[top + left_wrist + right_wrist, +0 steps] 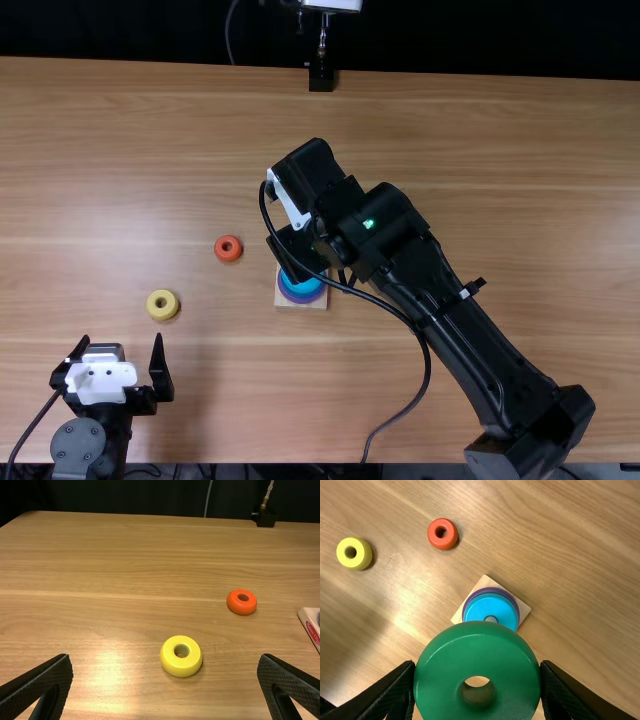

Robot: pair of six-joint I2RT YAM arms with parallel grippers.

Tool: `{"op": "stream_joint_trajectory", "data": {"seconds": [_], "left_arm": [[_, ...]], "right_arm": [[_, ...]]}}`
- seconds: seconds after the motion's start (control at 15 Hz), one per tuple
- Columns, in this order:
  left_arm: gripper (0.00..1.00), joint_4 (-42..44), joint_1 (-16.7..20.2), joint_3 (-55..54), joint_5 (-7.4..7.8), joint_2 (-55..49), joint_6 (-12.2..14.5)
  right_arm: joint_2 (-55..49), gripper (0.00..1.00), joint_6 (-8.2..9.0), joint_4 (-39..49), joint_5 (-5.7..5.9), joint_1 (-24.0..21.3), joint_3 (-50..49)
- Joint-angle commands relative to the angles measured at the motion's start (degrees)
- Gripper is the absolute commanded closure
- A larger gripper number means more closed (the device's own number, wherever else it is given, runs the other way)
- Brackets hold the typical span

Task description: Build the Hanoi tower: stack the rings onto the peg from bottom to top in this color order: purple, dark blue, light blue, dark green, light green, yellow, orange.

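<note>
A dark green ring hangs near the peg, clamped in the right arm's jaws above a worktop in a Hanoi tower build. A purple ring lies on the square wooden base with a light blue ring above it, both around the peg; whether a dark blue ring is sandwiched between them cannot be told. By the set order the tower appears close to half built, dark green being next, with light green, yellow and orange to follow. In the top view, an orange ring lies at about 10 o'clock from the base and a yellow ring, farther out, near 9 o'clock. The left arm's jaws stand wide apart between 8 and 9 o'clock, holding nothing.
</note>
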Motion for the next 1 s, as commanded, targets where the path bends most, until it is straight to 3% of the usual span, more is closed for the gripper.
{"op": "stream_joint_trajectory", "data": {"seconds": [0.0, 0.2, 0.27, 0.4, 0.93], "left_arm": [[0.00, -4.91, 0.01, -6.04, -0.46, -0.67, -0.01], [0.00, -4.80, 0.01, -6.04, -0.46, -0.67, -0.01], [0.00, -4.91, 0.01, -6.04, -0.46, -0.67, -0.01], [0.00, -4.80, 0.01, -6.04, -0.46, -0.67, -0.01], [0.00, -4.80, 0.01, -6.04, -0.46, -0.67, -0.01]], "right_arm": [[-1.43, 1.00, -0.31, 0.20, 0.58, -0.09, 1.37], [-1.34, 1.00, -0.31, 0.30, 0.90, -0.09, 1.28], [-1.34, 1.00, -0.52, 0.30, 2.69, -0.09, 1.28], [-1.34, 1.00, -3.06, 0.09, 7.54, -0.09, 1.28], [-0.28, 1.00, -2.42, 0.51, 7.22, 0.35, 1.98]]}}
